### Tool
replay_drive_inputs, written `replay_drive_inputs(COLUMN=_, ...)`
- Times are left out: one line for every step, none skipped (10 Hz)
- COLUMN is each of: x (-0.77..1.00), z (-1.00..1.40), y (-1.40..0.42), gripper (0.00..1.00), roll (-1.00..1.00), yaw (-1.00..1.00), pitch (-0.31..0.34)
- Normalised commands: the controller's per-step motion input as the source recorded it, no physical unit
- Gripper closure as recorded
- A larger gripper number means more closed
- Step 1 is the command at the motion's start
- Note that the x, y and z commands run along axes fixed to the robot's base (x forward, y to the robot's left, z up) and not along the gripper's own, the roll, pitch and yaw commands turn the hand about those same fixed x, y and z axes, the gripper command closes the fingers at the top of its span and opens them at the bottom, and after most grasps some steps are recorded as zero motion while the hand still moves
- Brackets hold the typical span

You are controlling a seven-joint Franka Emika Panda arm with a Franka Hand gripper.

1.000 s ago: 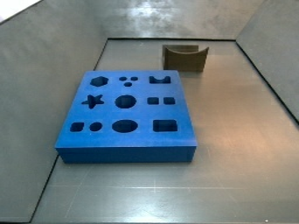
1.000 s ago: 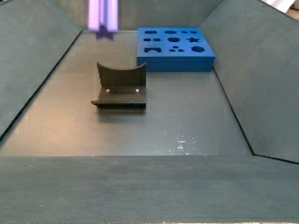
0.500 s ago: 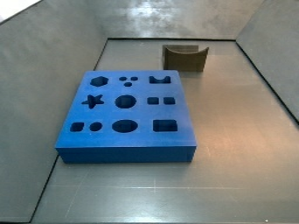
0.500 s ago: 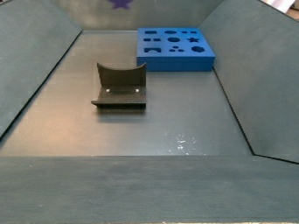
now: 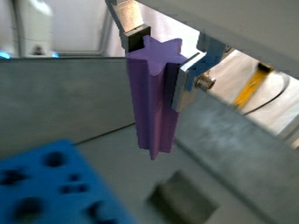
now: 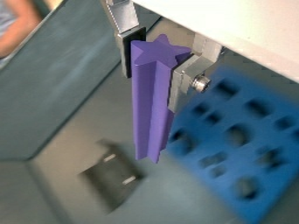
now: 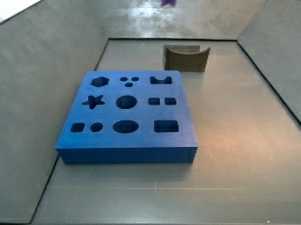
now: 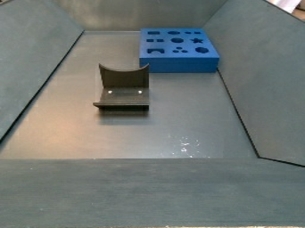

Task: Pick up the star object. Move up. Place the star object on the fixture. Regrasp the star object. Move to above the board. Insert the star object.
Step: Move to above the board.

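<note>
Fixture [image 8: 121, 87] standing mid-floor [image 8: 179, 125], notch up; blue board [image 8: 179, 50] lying flat beyond it, well apart. Pincer out of frame.

A grey metal floor [image 8: 167, 134] lies flat, with small bright glints of light on it; sloping grey walls [image 8: 36, 62] rise on each side in both side views; a pale back wall [image 7: 177, 18] catches soft reflections; the gripper [image 5: 162, 54] hangs above this enclosure.

Opposed side views; downward wrist views
</note>
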Motion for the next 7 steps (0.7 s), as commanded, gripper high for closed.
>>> replay_drive_inputs(x=-0.67, z=0.13, y=-0.95, gripper=1.00, roll=-1.00, yaw=-0.16, pitch=0.091)
replay_drive_inputs(x=-0.42, z=0.07, y=-0.56, gripper=1.00, roll=-1.00, yaw=-0.15, pitch=0.092)
replay_drive_inputs(x=-0.26, z=0.04, y=-0.32, gripper=1.00, roll=-1.00, yaw=-0.14, pitch=0.093)
replay_drive_inputs(x=-0.16, z=0.02, y=-0.16, gripper=1.00, roll=-0.93, yaw=-0.12, pitch=0.082)
replay_drive_inputs(x=-0.10, z=0.01, y=-0.07, gripper=1.00, roll=-0.63, yaw=-0.06, pitch=0.041)
replay_drive_inputs(x=-0.07, z=0.00, y=-0.03, gripper=1.00, roll=-0.42, yaw=-0.03, pitch=0.008)
replay_drive_inputs(x=-0.05, z=0.00, y=-0.01, gripper=1.00, roll=-0.24, yaw=-0.02, pitch=-0.007)
